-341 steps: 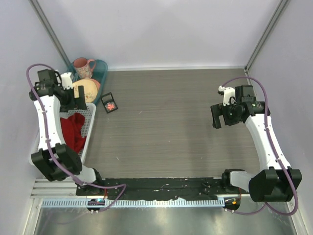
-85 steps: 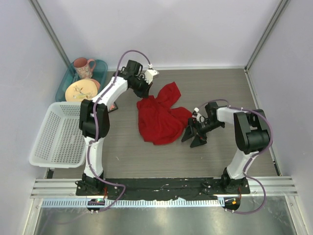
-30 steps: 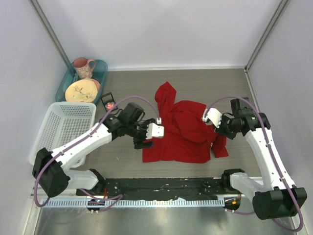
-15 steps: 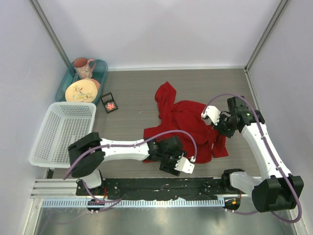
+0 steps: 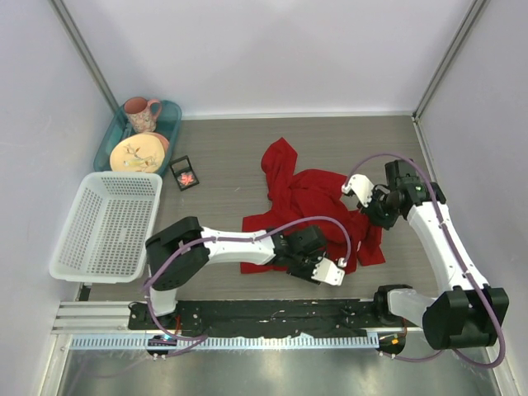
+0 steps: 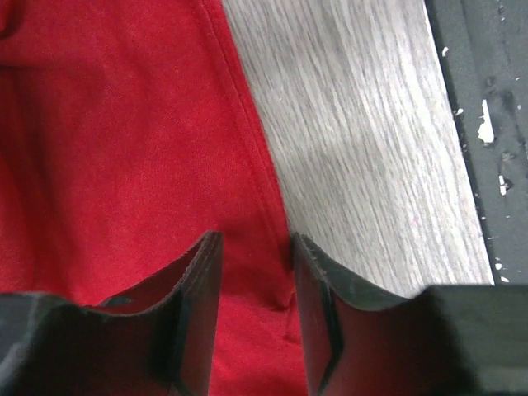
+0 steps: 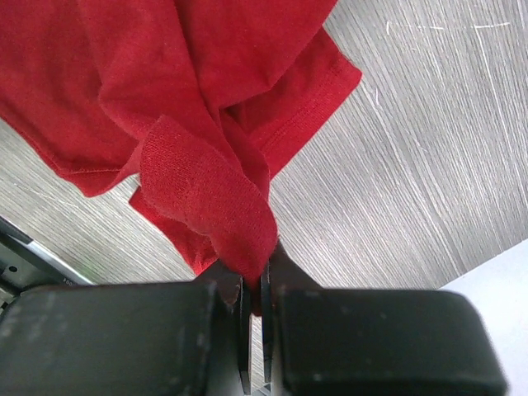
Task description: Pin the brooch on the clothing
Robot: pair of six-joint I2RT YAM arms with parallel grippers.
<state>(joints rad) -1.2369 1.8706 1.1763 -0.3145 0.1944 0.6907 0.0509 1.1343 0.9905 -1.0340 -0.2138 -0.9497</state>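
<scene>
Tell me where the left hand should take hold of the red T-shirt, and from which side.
Grip the stitched hem of the T-shirt, coming down from above. It lies flat on the table with bare wood beside it, so one finger could likely slide under its edge; the left hand straddles it, jaws apart. The right hand pinches a fold elsewhere.

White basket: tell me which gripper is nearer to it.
Left. The left gripper sits at the red T-shirt's near hem, right of the white basket; the right gripper pinches the shirt's far-right side, farther away.
</scene>
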